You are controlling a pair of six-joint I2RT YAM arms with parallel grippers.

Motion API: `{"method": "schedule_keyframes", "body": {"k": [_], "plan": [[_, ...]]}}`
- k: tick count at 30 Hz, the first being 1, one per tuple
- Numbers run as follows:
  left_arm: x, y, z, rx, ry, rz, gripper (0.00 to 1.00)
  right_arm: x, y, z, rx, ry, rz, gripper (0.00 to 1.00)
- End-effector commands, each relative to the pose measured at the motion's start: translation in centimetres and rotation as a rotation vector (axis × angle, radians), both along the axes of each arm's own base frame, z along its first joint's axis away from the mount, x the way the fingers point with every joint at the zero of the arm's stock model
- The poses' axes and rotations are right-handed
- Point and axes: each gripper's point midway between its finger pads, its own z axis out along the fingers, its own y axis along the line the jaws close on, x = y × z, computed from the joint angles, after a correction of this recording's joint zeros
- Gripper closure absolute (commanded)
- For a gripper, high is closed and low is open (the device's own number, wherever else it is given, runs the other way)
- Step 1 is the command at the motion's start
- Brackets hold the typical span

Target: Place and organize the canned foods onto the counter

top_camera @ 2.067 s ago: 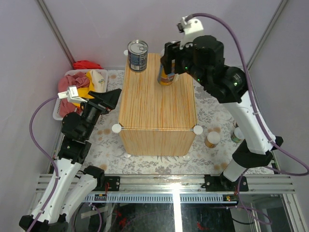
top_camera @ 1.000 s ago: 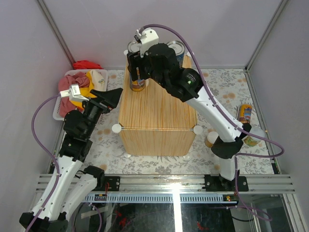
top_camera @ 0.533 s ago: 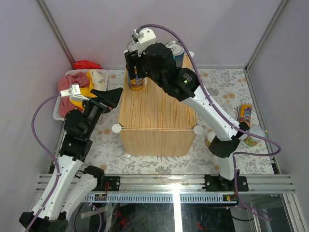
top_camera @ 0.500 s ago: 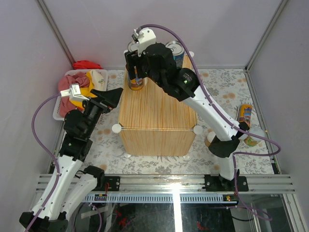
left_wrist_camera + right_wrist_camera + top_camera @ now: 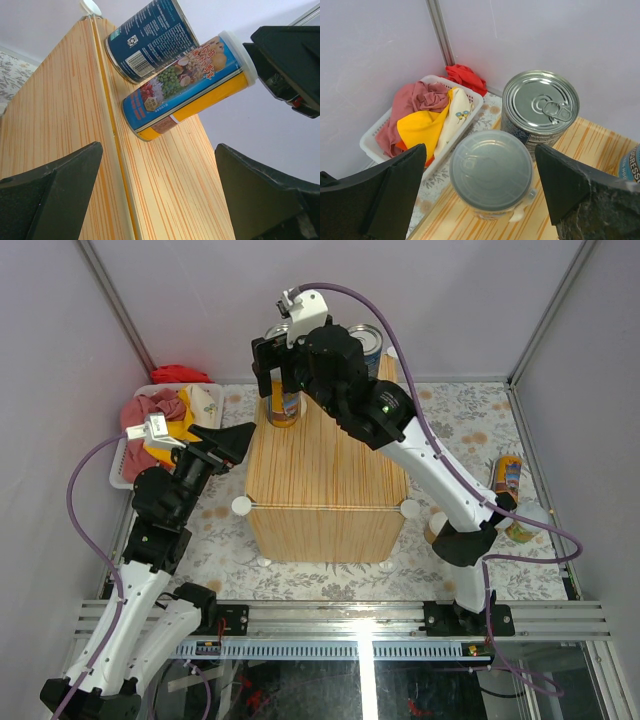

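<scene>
R gripper spread wide astride yellow can w/ white lid, standing at far-left corner of counter, just beside blue can. L gripper spread, empty. Risk: a finger clips the can on retreat, tipping it off the edge.

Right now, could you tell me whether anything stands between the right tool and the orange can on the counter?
Nothing visible does. The open right tool hangs directly over the orange can, straddling it with a gap on each side. The silver-topped can stands on the counter next to it, beside rather than between.
</scene>
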Motion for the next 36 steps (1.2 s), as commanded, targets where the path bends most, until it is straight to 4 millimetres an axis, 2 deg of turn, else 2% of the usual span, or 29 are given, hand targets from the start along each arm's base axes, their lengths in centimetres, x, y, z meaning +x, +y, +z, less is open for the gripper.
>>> {"method": "schedule_keyframes", "body": {"k": [1, 8, 11, 16, 19, 23, 26, 30, 33, 36], "plan": [[-0.3, 0.2, 1.9, -0.01, -0.061, -0.002, 0.05, -1.2, -1.7, 5.7, 0.127, -0.099, -0.014, 0.03], [-0.5, 0.2, 2.1, -0.014, -0.066, -0.001, 0.05, -1.7, -2.7, 7.0, 0.156, -0.116, -0.024, 0.02], [-0.6, 0.3, 2.2, -0.013, -0.069, 0.003, 0.05, -2.2, -3.6, 8.1, 0.179, -0.136, -0.034, 0.02], [-1.0, 0.8, 2.7, -0.002, -0.084, 0.027, 0.05, -3.3, -6.9, 10.8, 0.213, -0.194, -0.099, 0.02], [-1.2, 1.1, 3.0, 0.004, -0.092, 0.039, 0.05, -3.3, -11.5, 11.4, 0.209, -0.221, -0.258, 0.02], [-1.4, 1.3, 3.1, 0.013, -0.098, 0.05, 0.05, -4.3, -19.6, 11.0, 0.217, -0.252, -0.522, 0.0], [-1.5, 1.4, 3.2, 0.014, -0.105, 0.053, 0.05, -4.3, -24.9, 8.7, 0.219, -0.216, -0.683, 0.0], [-1.6, 1.4, 3.5, 0.005, -0.115, 0.047, 0.04, -3.2, -32.5, 5.2, 0.277, -0.112, -0.854, 0.0], [-1.8, 1.3, 3.8, -0.004, -0.125, 0.039, 0.04, -2.6, -36.5, 2.8, 0.266, -0.061, -0.953, 0.0], [-2.1, 1.4, 4.1, -0.004, -0.138, 0.042, 0.04, -2.3, -39.1, 0.9, 0.247, -0.016, -1.026, 0.0]]}}
